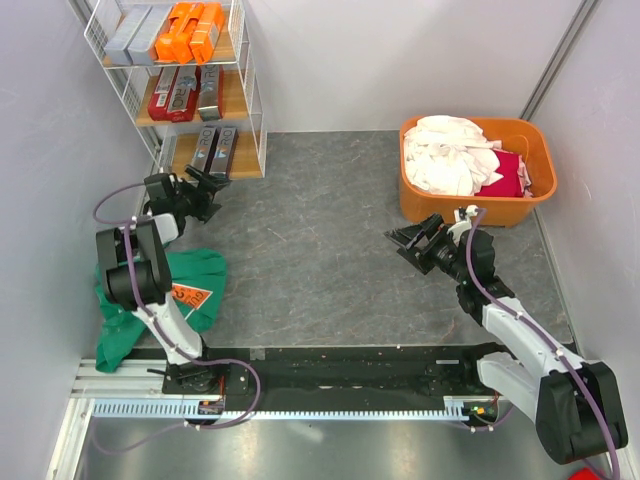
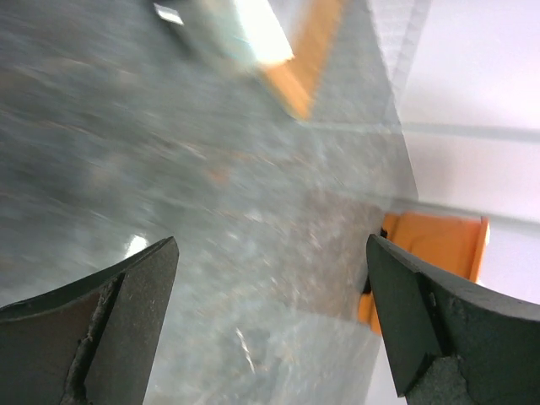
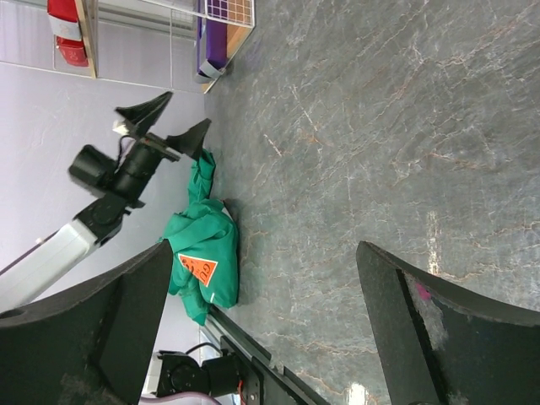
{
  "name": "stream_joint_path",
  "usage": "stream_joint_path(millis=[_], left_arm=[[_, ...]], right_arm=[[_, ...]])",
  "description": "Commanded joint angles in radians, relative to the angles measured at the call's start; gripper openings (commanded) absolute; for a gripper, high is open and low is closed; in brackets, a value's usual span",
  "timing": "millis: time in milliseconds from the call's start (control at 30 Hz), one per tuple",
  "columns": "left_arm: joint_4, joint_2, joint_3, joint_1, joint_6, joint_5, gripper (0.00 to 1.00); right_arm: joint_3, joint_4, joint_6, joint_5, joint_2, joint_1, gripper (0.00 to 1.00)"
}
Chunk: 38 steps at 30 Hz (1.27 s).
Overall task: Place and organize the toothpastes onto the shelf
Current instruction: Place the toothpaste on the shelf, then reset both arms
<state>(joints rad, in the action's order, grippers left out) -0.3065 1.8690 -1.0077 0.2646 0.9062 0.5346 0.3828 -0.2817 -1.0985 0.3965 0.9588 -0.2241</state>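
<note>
Toothpastes (image 1: 188, 32): grouped by colour across three tiers of the shelf (image 1: 256, 110), upper left.
Left claw (image 1: 210, 180): mine, jaws apart, empty, beside the bottom tier, the arm nearest it.
Right claw (image 1: 400, 245): jaws apart, empty, centre-right, out of reach of the shelf.

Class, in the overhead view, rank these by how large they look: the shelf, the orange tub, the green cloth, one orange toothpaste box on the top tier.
1. shelf
2. orange tub
3. green cloth, partly covered, so its place below the tub is unsure
4. orange toothpaste box, clearly smallest
</note>
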Motion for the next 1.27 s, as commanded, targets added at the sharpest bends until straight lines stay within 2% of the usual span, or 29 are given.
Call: stream_joint_path(millis=[0,167,267,500,533,833,967,1233], left_arm=[[0.015,-0.203,0.066,-0.039,-0.122,0.013,1.00],[0.153,-0.339,0.090,-0.102,-0.275,-0.007,1.00],[0.300,-0.415,0.086,-0.160,-0.360,-0.048,1.00],[0.487,-0.611,0.126,-0.252,-0.452,-0.160,1.00],[0.500,-0.632,0.141,-0.296,-0.460,-0.168,1.00],[0.630,-0.818,0.244,-0.395,-0.480,-0.254,1.00],[0.664,-0.904,0.299,-0.406,-0.468,-0.248,1.00],[0.661,-0.967,0.333,-0.410,-0.472,-0.232,1.00]], right_arm=[[0.030,-0.019,0.035,0.016,-0.040,0.005,0.98],[0.051,0.030,0.072,-0.004,-0.064,0.005,0.98],[0.071,0.073,0.103,-0.019,-0.077,0.005,0.98],[0.085,0.137,0.158,-0.062,-0.106,0.005,0.98],[0.087,0.157,0.173,-0.070,-0.111,0.006,0.98],[0.082,0.274,0.253,-0.093,-0.156,0.006,0.98],[0.076,0.345,0.288,-0.122,-0.193,0.005,0.98],[0.088,0.401,0.351,-0.172,-0.258,0.006,0.98]])
